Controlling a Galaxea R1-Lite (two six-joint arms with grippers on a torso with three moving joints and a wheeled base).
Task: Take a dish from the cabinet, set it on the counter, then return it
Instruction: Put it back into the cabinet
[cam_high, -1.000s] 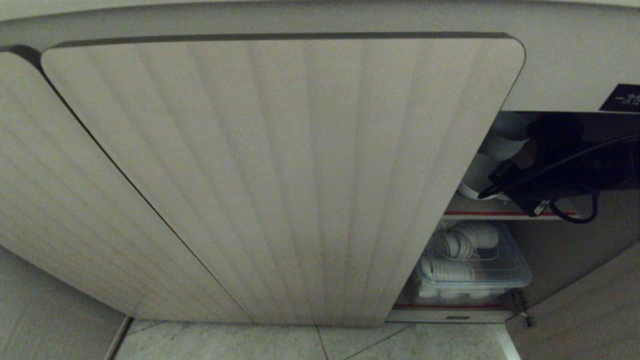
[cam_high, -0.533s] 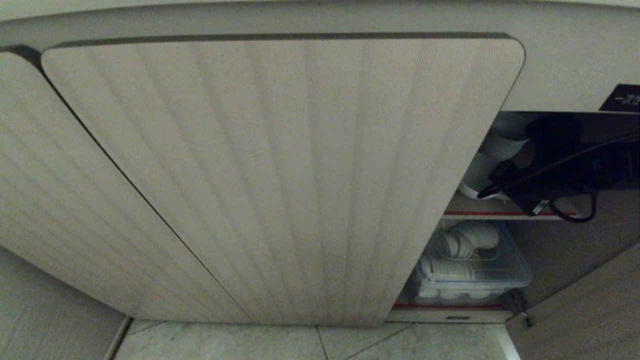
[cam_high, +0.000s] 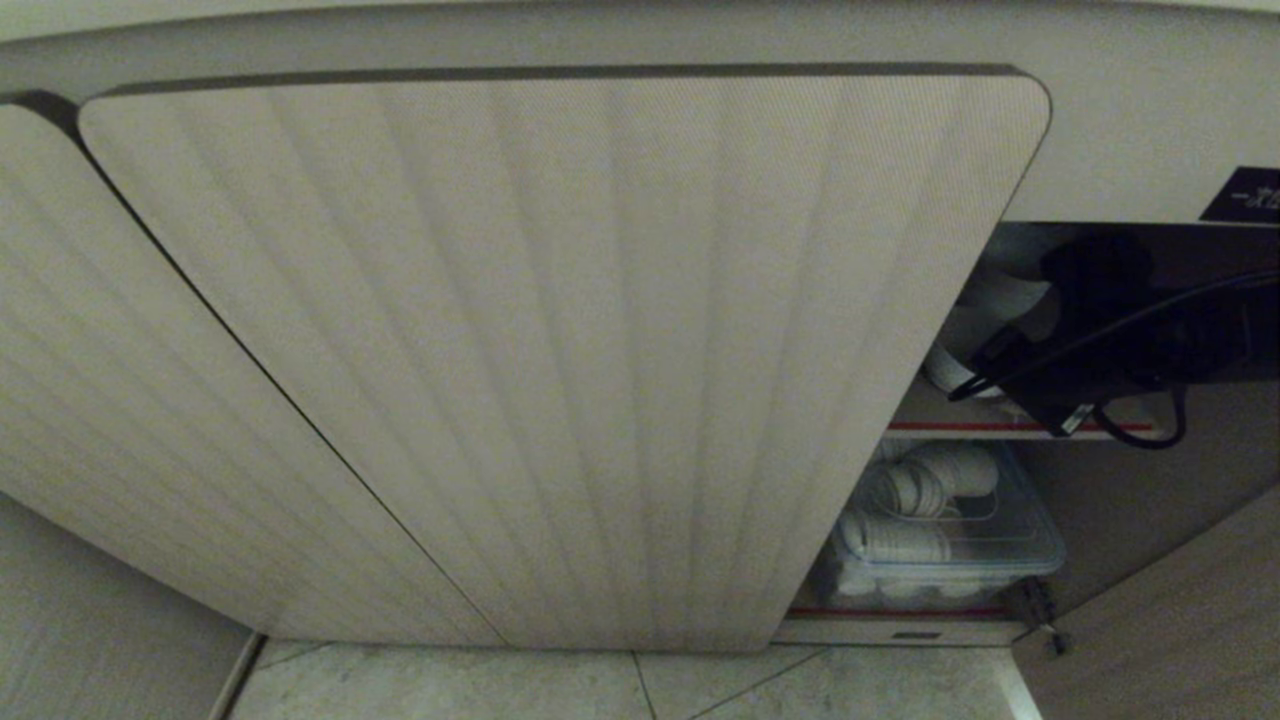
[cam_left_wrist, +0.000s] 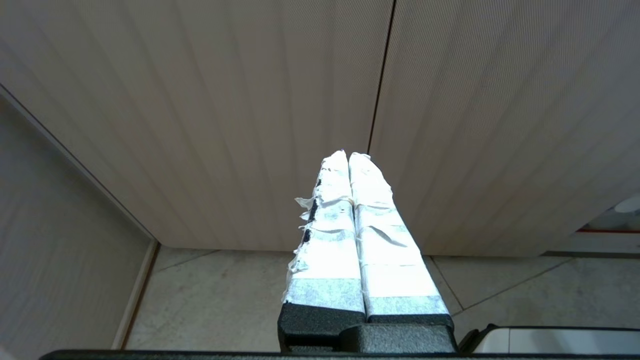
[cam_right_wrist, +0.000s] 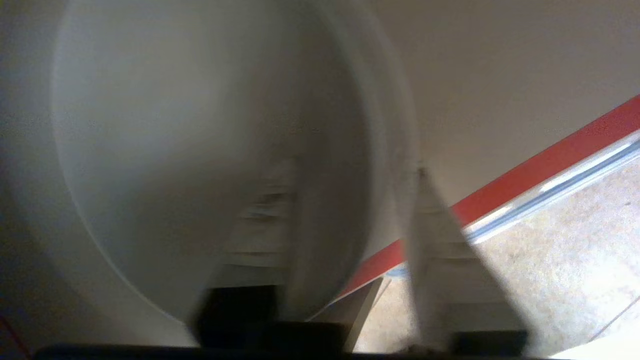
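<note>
The left gripper (cam_left_wrist: 348, 156) is seen parked low before the closed ribbed doors (cam_high: 520, 350) of the cabinet (cam_high: 1120, 140), its taped jaws pressed together on nothing, well apart from the work. Further right, in the open bay, the right gripper (cam_right_wrist: 350, 175) is reached in over the upper shelf (cam_high: 1000, 425) with its red edge. In the right wrist view the dish (cam_right_wrist: 200, 130) is shown close up, its white rim passing between the two fingers (cam_right_wrist: 435, 240): one finger lies inside the bowl, the other outside the wall. The jaws are parted to a middling gap and the rim is straddled, not pinched; whether either pad touches the ceramic cannot be told through the blur. The dish is judged to rest on the shelf, directly ahead of the jaws, so the right arm is the nearer one by far. The coming move is judged to turn on the jaws clearing the rim straight back. On the lower shelf a clear bin (cam_high: 950, 545) of white crockery is seen.
</note>
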